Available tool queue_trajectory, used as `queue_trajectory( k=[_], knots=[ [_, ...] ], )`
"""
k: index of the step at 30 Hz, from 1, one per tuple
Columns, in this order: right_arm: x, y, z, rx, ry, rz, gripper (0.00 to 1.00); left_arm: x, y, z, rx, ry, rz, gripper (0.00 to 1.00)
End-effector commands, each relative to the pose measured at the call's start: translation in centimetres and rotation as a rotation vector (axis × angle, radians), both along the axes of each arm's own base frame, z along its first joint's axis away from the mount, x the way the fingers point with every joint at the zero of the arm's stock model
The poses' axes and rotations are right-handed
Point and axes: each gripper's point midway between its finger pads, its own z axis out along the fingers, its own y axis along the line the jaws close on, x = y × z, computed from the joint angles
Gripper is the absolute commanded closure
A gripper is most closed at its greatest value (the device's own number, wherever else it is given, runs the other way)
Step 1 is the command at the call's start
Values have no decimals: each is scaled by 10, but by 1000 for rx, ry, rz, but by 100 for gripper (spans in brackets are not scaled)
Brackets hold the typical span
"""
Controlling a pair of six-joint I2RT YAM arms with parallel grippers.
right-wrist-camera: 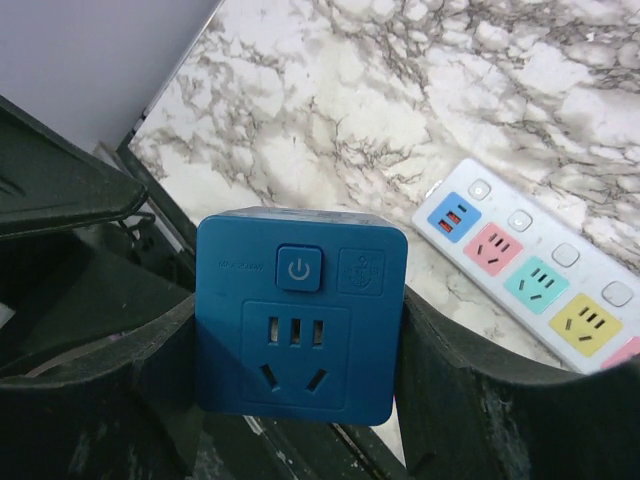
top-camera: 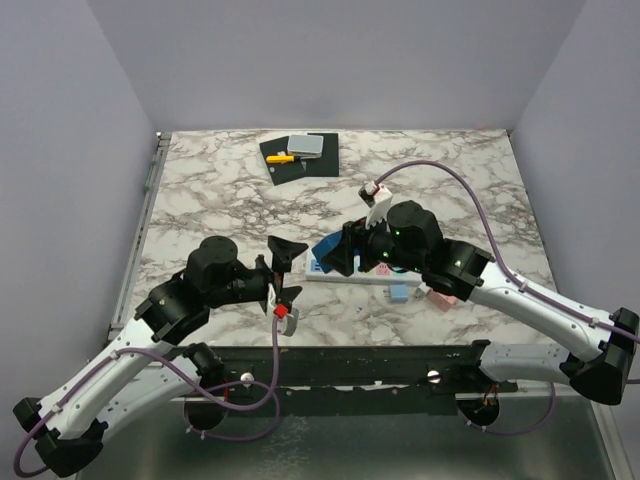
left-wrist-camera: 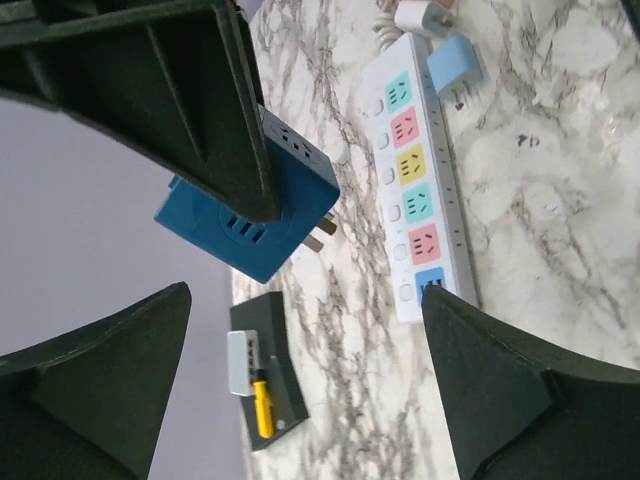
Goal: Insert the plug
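Top external: R arm bends in from 4 o'clock, right gripper (top-camera: 338, 252) clamped on blue adapter (right-wrist-camera: 300, 310), boxy plastic, prongs bare, just off the white power strip's (top-camera: 352, 274) 9 o'clock end. L arm in from 7 o'clock, left gripper (top-camera: 285, 270) jaws apart, empty, near adapter. Strip lies mid-table w/ coloured sockets; veined marble top (top-camera: 450, 180) open toward 12, black mat (top-camera: 316, 166) near that edge.

Left arm (top-camera: 105, 375) and right arm (top-camera: 530, 300) — white shells, bulky black joints — each carries a purple cable (top-camera: 276, 360).
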Motion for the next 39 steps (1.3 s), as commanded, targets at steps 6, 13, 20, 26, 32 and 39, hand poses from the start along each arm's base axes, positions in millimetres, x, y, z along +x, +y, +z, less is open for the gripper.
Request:
queue_trajectory(
  k=[6,13,20,26,32,39],
  knots=[
    [18,4,38,116,-68,-114,82,9,-2,40,-359,458,286,1],
    [17,21,44,135,-58,-147,82,16,-12,31,-401,551,317,1],
    [21,31,41,128,-34,-181,81,14,-24,29,-381,578,267,1],
    [19,38,44,147,-18,-175,81,21,-20,18,-368,534,296,9],
    [10,52,39,156,33,-128,77,25,-25,13,-367,539,295,32],
    [11,45,53,171,32,-156,37,22,-23,5,-347,517,282,77]
  ],
)
